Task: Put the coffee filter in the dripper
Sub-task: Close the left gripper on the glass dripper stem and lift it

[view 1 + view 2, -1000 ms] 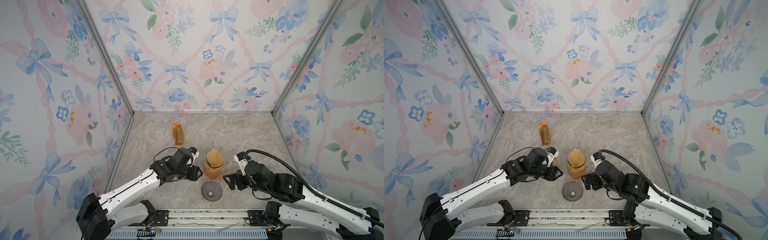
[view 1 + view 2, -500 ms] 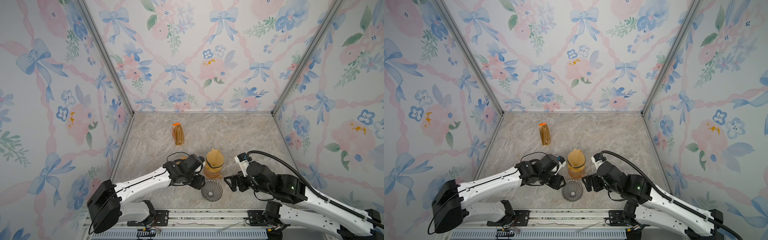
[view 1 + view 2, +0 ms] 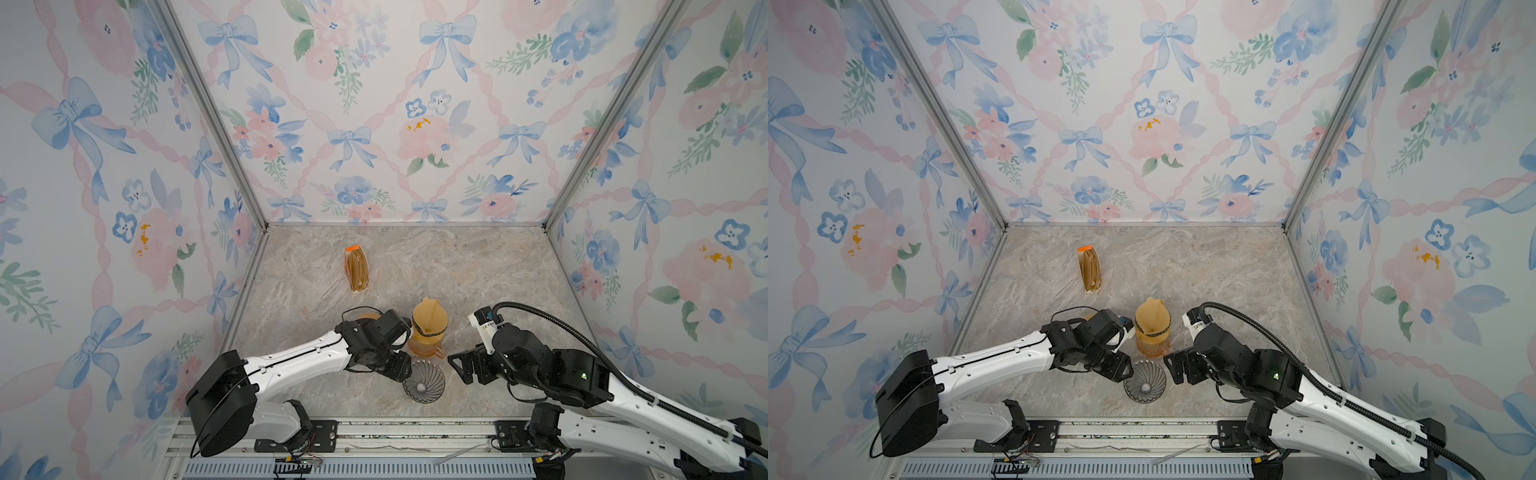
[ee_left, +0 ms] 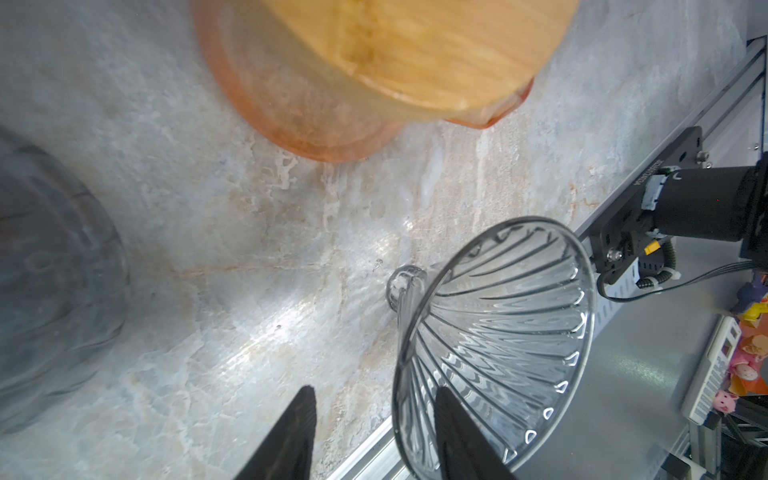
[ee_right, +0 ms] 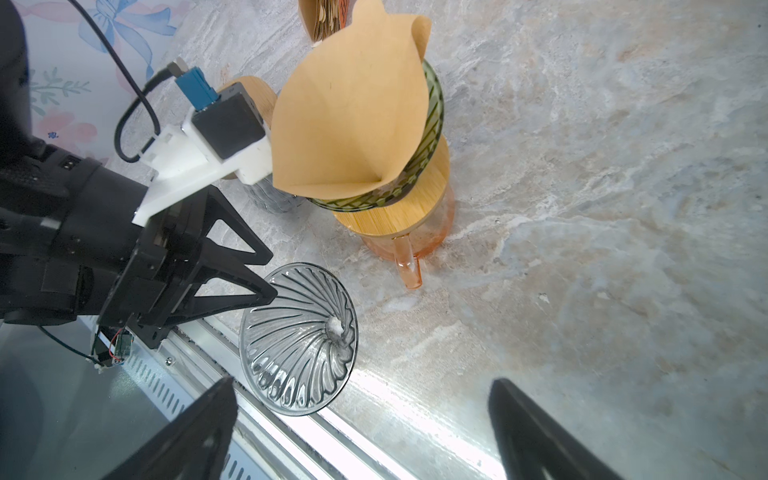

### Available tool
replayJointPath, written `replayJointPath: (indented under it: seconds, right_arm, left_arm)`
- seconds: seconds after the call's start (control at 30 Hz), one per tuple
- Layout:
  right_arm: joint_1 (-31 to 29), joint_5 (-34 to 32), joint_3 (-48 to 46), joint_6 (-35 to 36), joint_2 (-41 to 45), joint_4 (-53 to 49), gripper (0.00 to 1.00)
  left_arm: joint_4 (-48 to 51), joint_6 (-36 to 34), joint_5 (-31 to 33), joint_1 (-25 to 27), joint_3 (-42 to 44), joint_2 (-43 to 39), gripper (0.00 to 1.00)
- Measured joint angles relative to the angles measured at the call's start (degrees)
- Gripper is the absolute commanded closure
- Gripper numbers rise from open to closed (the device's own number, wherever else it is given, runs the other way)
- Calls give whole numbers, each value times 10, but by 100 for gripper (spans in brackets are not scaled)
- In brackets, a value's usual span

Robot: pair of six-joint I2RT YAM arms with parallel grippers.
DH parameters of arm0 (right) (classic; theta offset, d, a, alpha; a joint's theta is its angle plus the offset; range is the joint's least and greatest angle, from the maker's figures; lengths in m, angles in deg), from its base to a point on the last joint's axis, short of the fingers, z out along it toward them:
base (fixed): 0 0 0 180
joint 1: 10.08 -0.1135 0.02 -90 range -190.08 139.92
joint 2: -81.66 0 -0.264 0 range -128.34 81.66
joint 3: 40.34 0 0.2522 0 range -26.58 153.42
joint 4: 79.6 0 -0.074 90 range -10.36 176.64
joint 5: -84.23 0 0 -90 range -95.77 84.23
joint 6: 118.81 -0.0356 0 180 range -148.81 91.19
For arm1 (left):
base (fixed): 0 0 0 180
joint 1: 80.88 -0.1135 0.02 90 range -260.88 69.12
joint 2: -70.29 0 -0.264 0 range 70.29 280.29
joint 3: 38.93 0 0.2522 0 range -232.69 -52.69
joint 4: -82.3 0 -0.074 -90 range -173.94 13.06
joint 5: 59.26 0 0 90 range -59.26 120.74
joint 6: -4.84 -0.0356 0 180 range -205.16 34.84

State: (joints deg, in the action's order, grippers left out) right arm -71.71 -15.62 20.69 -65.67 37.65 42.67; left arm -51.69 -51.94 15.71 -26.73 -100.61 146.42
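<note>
A brown paper coffee filter stands opened in a green dripper on top of an orange carafe. A clear ribbed glass dripper stands upright near the table's front edge. My left gripper is open and straddles that dripper's rim, one finger inside the cone and one outside and apart from it. To the right of the clear dripper my right gripper hangs wide open and empty.
A pack of brown filters stands further back on the marble table. A grey glass jar with a wooden lid sits behind my left wrist. The metal rail runs just in front of the clear dripper.
My left gripper has moved from beside the carafe forward and down to the clear dripper's rim. The right arm has hardly moved.
</note>
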Motion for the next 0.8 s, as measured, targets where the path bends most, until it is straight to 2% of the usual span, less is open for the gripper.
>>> replayJointPath:
  seconds: [0.8]
  right_arm:
    - [0, 0, -17, 0, 13, 0, 4]
  left_arm:
    - [-40, 61, -9, 3, 24, 7, 68]
